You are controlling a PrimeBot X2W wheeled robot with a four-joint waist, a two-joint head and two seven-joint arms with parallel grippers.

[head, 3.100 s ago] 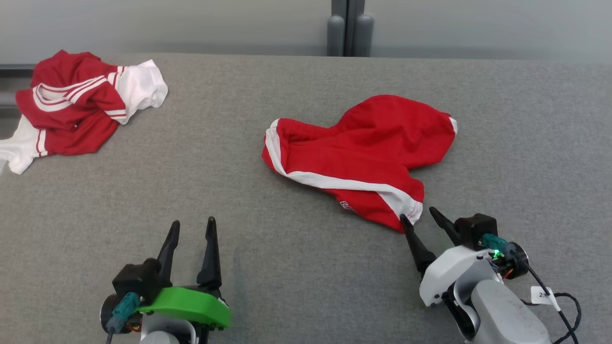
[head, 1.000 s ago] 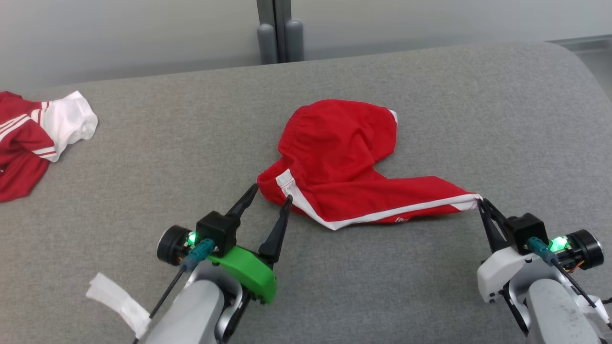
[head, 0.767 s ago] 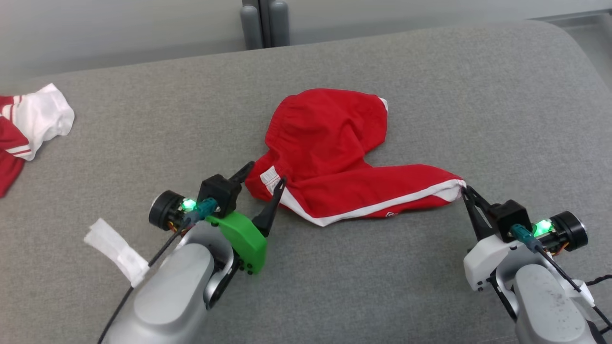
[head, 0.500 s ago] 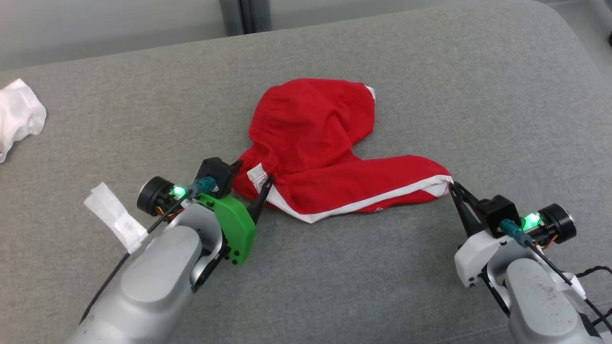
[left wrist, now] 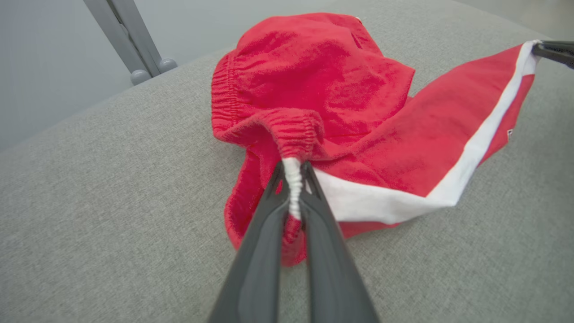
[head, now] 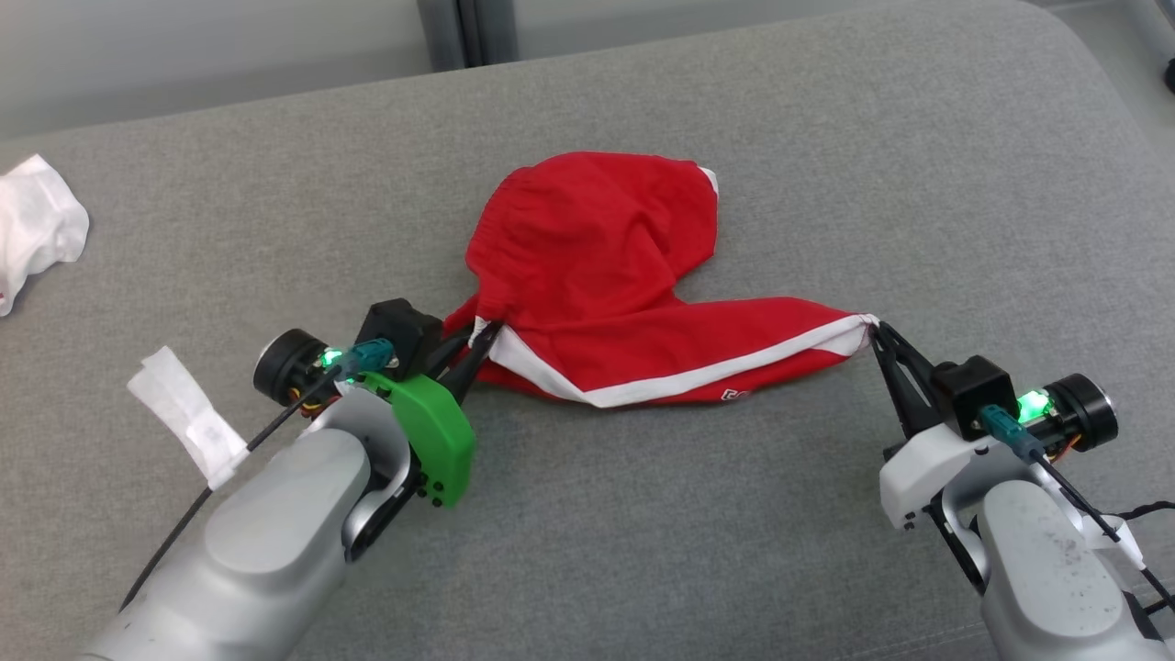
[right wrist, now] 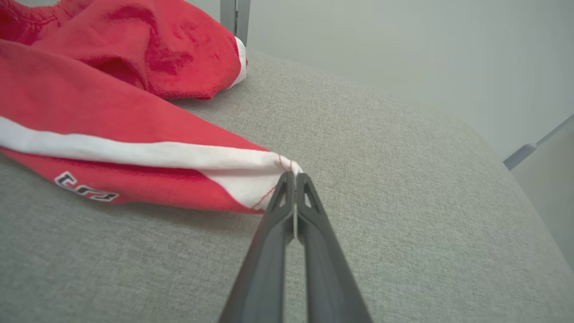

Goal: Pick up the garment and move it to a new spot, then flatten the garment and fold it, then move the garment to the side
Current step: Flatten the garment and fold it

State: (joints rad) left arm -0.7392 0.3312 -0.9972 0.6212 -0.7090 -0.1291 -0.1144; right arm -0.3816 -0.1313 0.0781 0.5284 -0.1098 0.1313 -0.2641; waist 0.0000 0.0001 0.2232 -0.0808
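Far left: white fabric [head: 37,220] bunched near the table edge, well apart from everything else.

Next, left gripper [left wrist: 293,175]: fingers pinched almost together on the elastic waistband [left wrist: 291,130] of the red shorts [head: 597,248], right where the white side stripe [left wrist: 381,204] starts. A thin fold of white hem sits between the tips. That waistband corner looks raised off the grey padded table [head: 826,138], with the cloth below it sagging to the surface.

Shorts are mid-table: bunched body toward the far side, one leg stretched out to the right, small logo [right wrist: 85,188] near its lower edge.

Then right gripper [right wrist: 293,177]: fingers clamped on the white corner of that leg hem, tips meeting with only cloth between. Fabric runs in a drawn line between the two grippers.
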